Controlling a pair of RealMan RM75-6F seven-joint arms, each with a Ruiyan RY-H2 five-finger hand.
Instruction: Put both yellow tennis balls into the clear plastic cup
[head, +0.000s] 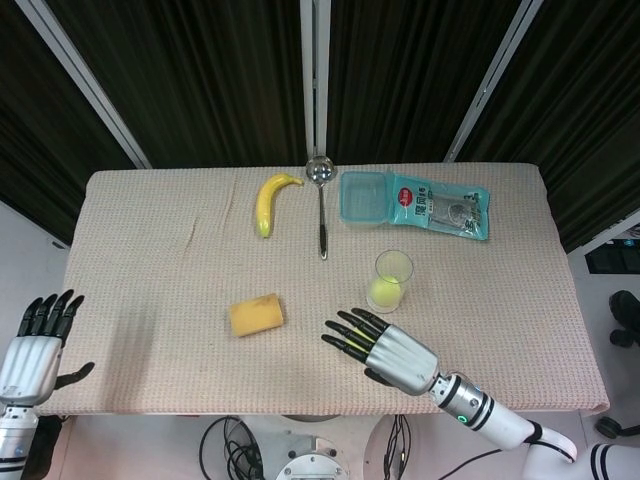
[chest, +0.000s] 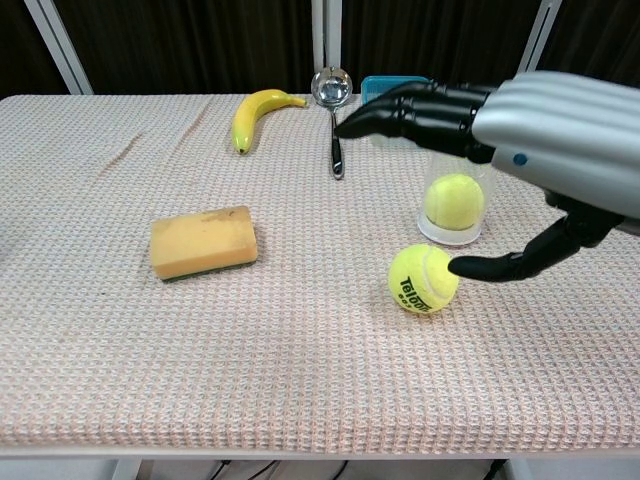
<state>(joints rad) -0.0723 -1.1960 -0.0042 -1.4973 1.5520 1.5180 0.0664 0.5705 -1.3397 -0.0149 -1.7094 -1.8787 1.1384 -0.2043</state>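
Observation:
A clear plastic cup (head: 388, 278) (chest: 456, 208) stands upright right of the table's middle, with one yellow tennis ball (chest: 453, 199) (head: 383, 293) at its bottom. The second yellow tennis ball (chest: 422, 279) lies on the cloth just in front of the cup. My right hand (head: 386, 351) (chest: 545, 125) hovers over this ball, fingers stretched out and apart. In the chest view its thumb tip meets the ball's right side. From the head view the hand hides that ball almost fully. My left hand (head: 36, 345) hangs with fingers apart, holding nothing, off the table's front left corner.
A yellow sponge (head: 255, 314) (chest: 203, 241) lies left of the ball. At the back are a banana (head: 270, 200), a metal ladle (head: 320, 205), a blue lidded container (head: 362, 197) and a blue packet (head: 440, 207). The table (head: 150, 250) has a woven beige cloth.

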